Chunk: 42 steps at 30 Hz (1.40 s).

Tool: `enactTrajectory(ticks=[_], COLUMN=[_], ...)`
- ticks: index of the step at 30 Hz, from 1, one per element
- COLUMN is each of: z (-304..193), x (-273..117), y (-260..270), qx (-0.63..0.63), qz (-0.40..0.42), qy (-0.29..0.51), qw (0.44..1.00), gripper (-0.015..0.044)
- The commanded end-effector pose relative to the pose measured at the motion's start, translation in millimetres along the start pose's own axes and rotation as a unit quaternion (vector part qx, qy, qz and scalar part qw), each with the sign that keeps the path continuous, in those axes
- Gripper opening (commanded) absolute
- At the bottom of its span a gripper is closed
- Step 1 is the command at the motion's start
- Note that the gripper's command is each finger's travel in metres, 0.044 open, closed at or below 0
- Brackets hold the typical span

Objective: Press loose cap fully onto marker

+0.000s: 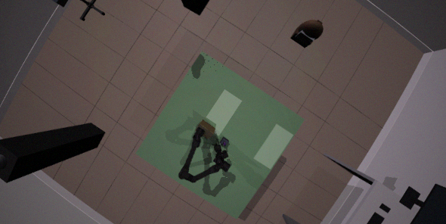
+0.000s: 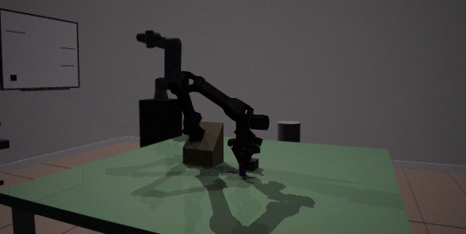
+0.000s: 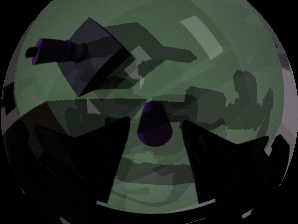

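Observation:
The dark purple cap (image 3: 155,126) (image 2: 242,170) stands upright on the green table. My gripper (image 3: 156,123) (image 2: 242,164) is open above and around the cap, pointing down, with a gap on each side between finger and cap in the wrist view. The dark holder block (image 3: 94,62) (image 2: 253,164) (image 1: 225,140) stands just beside the gripper, at upper left in the wrist view. The purple marker (image 3: 52,51) stands in the block, its dark tip up and bare. In the exterior view the gripper hides the marker; in the top view the arm hides the cap.
The arm's base is on a brown wedge-shaped block (image 1: 206,127) (image 2: 197,157), near the holder block. The green table (image 1: 261,113) (image 2: 336,209) carries shadows of the arm and pale light patches. A dark arm on a pedestal (image 2: 159,122) and a grey bin (image 2: 288,131) stand beyond the table.

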<state>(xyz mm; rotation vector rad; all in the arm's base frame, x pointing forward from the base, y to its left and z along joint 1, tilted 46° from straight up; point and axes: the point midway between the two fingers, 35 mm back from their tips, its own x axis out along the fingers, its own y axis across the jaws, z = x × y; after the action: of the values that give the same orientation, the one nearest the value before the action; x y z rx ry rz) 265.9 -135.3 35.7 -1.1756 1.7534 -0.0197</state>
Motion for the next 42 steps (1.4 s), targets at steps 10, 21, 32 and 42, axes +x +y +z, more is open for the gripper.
enactTrajectory(ticks=[10, 21, 32, 42], z=[-3, -3, -1, 1], x=[22, 23, 9, -16], y=[2, 2, 2, 2], qx=[-0.004, -0.004, -0.004, -0.004], qz=[-0.001, -0.001, 0.000, 0.001], qy=[0.005, 0.005, 0.004, 0.003], qw=[1.000, 1.000, 1.000, 1.000], gripper=[0.0245, 0.0107, 0.0000, 0.0000])
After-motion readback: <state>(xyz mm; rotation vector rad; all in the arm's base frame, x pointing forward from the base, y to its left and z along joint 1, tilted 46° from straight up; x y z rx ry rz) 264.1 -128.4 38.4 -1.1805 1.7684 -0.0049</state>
